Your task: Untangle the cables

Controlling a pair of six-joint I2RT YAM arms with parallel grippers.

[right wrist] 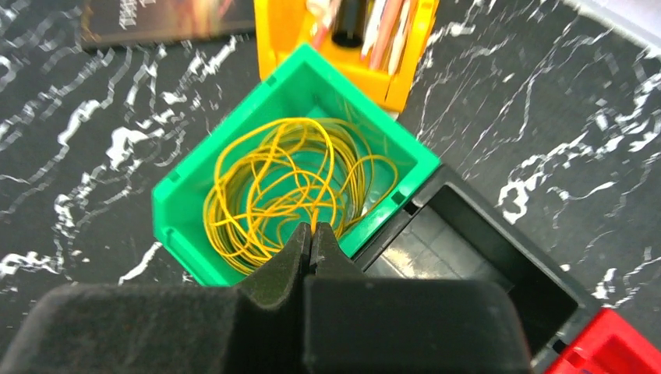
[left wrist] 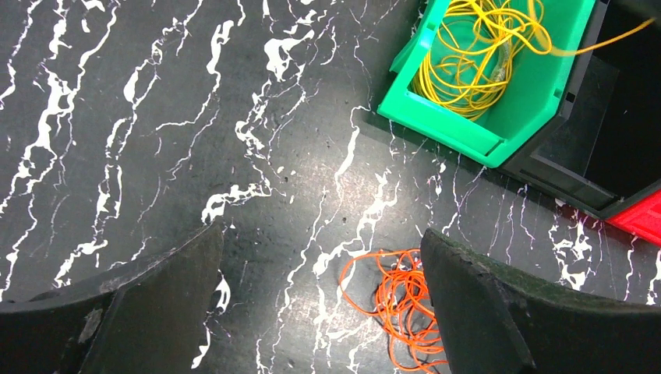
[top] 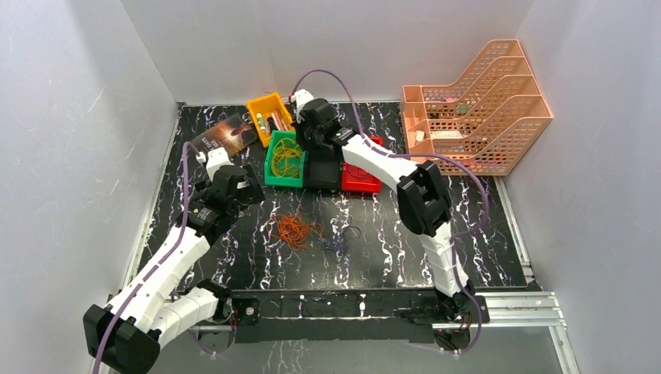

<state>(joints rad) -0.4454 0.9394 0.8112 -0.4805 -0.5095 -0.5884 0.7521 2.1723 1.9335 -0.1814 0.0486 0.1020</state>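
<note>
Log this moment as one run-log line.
right gripper: jaws shut on yellow cable in green bin | left gripper: jaws open, over orange cable on table

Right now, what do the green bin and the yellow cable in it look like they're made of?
The green bin looks like moulded plastic: smooth, faintly glossy walls. The yellow cable is probably thin plastic-coated wire: it lies in springy loops.

Four small bins [top: 270,167], two bright cable bunches [top: 296,230], perhaps a third dark tangle [top: 339,241], one file rack [top: 475,109], one booklet [top: 226,134].
</note>
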